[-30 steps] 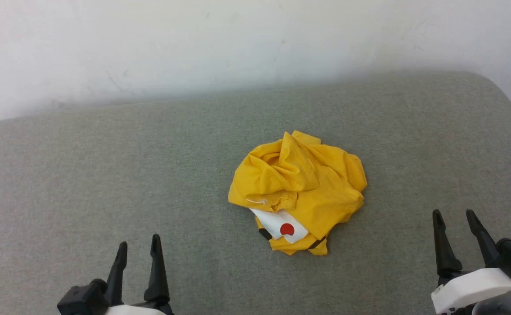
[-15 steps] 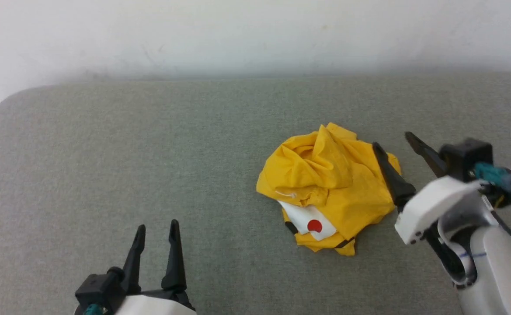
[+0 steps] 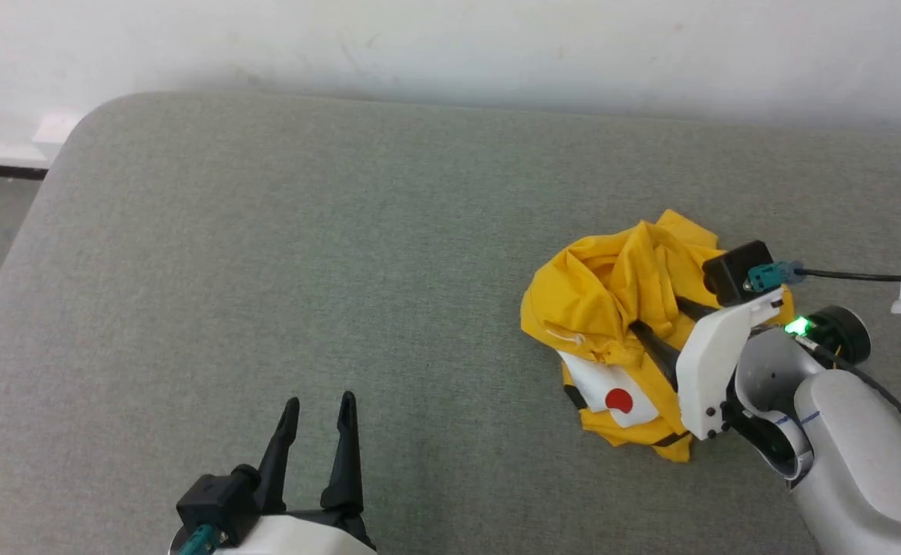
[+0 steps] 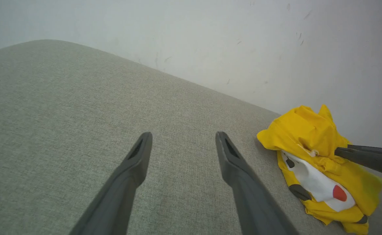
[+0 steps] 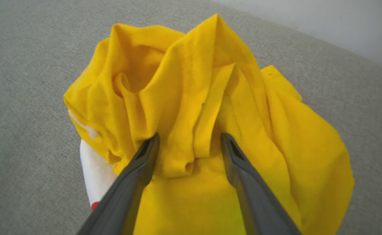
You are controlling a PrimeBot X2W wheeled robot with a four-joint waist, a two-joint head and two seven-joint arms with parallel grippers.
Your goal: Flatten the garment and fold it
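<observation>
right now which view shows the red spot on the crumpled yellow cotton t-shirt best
Left wrist view: the red spot lies fully exposed on its white patch, largest there. Head view shows it whole but smaller; right wrist view catches only a sliver beneath yellow folds.

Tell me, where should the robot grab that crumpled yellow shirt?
Probably the raised ridge atop the shirt, coming from above: it stands proud of the flat cushion, and the open right gripper straddles it.
</observation>
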